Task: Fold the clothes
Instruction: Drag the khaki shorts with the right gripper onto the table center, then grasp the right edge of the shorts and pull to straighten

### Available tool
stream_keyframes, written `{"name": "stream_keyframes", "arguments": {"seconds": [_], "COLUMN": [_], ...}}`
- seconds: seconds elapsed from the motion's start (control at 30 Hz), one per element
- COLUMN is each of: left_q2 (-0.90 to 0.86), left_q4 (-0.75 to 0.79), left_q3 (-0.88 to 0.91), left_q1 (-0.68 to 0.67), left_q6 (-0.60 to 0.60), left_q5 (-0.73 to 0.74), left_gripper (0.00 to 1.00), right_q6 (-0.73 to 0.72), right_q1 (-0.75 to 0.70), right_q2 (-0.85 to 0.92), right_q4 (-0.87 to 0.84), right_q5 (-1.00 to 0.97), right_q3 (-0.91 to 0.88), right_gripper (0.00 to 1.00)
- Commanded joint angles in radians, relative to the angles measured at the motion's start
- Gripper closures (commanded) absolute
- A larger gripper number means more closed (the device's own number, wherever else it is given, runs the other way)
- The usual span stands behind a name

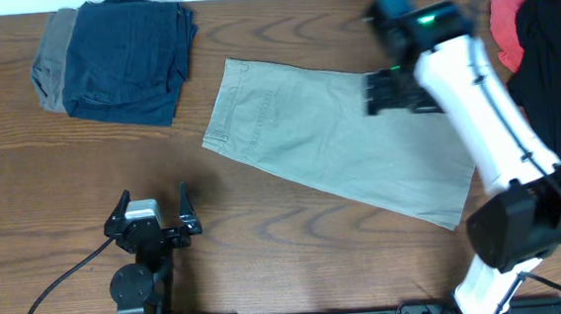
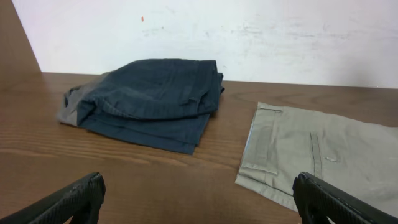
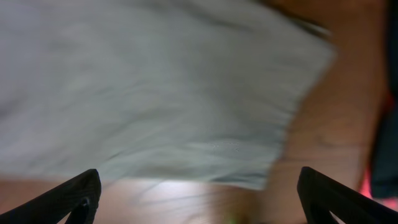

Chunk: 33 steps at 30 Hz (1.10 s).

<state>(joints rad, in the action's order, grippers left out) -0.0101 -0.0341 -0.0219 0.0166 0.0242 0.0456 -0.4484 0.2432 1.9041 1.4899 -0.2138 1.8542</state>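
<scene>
Khaki-beige shorts (image 1: 334,143) lie flat and folded lengthwise across the table's middle, waistband to the left. They also show in the left wrist view (image 2: 323,152) and, blurred, in the right wrist view (image 3: 155,93). My right gripper (image 1: 395,92) hovers open above the shorts' far right part, holding nothing. My left gripper (image 1: 153,220) is open and empty near the front edge, left of the shorts. A folded navy piece (image 1: 130,59) lies on a grey piece (image 1: 51,59) at the back left, and it also shows in the left wrist view (image 2: 155,96).
A pile of black (image 1: 550,49) and red (image 1: 508,12) garments sits at the right edge. A white wall (image 2: 249,37) stands behind the table. Bare wood lies between my left gripper and the shorts.
</scene>
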Motion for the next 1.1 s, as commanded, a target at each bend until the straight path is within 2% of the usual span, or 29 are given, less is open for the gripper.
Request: {"name": "stream_keyframes", "arguments": {"seconds": [0.0,0.23,0.4,0.53,0.7,0.83,1.0,1.07], "left_q2": [0.006,0.006,0.006,0.006,0.006,0.006,0.006,0.006], "left_q4": [-0.035,-0.035,-0.035,-0.035,-0.035,-0.035,-0.035,-0.035], "left_q3": [0.018,0.018,0.018,0.018,0.018,0.018,0.018,0.018], "left_q1": [-0.004,-0.004,-0.004,-0.004,-0.004,-0.004,-0.004,-0.004], "left_q6": [0.006,0.006,0.006,0.006,0.006,0.006,0.006,0.006], "left_q5": [-0.012,-0.012,-0.012,-0.012,-0.012,-0.012,-0.012,-0.012], "left_gripper": [0.03,0.02,0.02,0.02,0.02,0.02,0.02,0.02], "right_q6": [-0.030,0.052,0.177,0.184,0.184,0.183,0.183,0.183], "right_q1": [-0.152,-0.423,-0.524,-0.550,-0.549,-0.549,-0.547,-0.548], "right_q2": [-0.006,-0.006,-0.006,-0.006,-0.006,-0.006,-0.006,-0.006], "right_q4": [-0.027,-0.193,-0.328,-0.412,-0.524,-0.600,-0.666,-0.687], "right_q5": [-0.038,0.129,0.266,0.319,0.320,0.339,0.361,0.361], "right_q3": [-0.068,-0.271,-0.414,-0.498,-0.608,-0.678,-0.734,-0.751], "right_gripper": [0.01,0.01,0.01,0.01,0.09,0.22,0.31,0.42]}}
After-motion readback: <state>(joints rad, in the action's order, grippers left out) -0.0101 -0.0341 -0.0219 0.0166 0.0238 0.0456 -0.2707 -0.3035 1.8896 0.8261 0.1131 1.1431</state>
